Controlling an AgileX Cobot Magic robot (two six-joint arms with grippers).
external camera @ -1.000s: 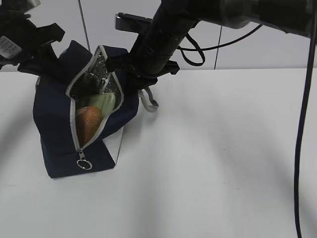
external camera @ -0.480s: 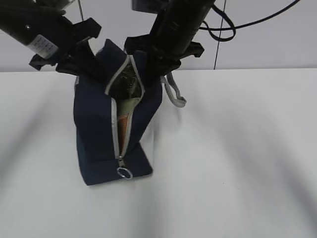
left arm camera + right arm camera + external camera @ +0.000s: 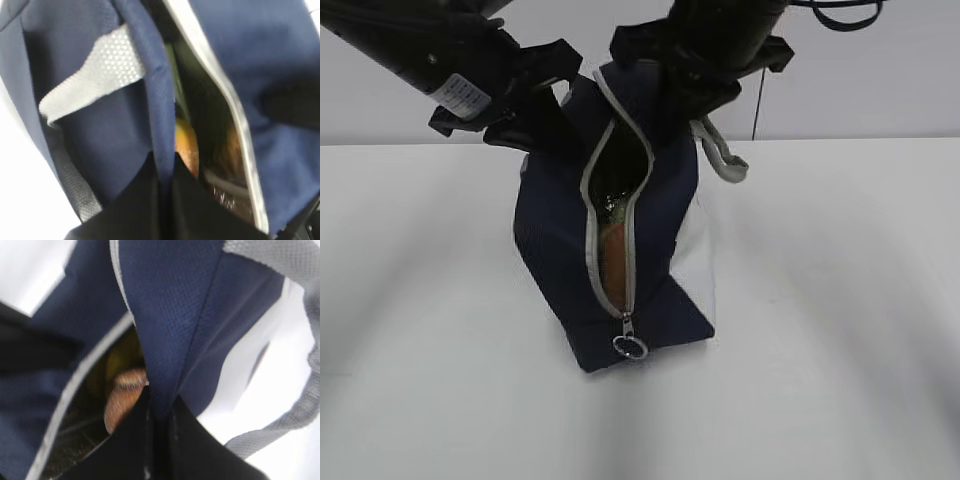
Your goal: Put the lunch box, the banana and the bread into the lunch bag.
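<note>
The left gripper (image 3: 165, 165) is clamped on one top rim of the boxy navy-blue fabric lunch bag (image 3: 555, 250), and the right gripper (image 3: 160, 405) is clamped on the opposite rim, the bag hanging upright between them above the white table (image 3: 840, 300). Just below both grippers, the golden-brown glossy bread (image 3: 614, 262) shows through the partly open grey zipper (image 3: 630, 255).

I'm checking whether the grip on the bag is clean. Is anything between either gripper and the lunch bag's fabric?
Nothing visible. The left gripper is shut directly on a fold of the lunch bag at one side of the opening, and the right gripper is shut on the opposite edge. The bread lies inside, clear of both.
</note>
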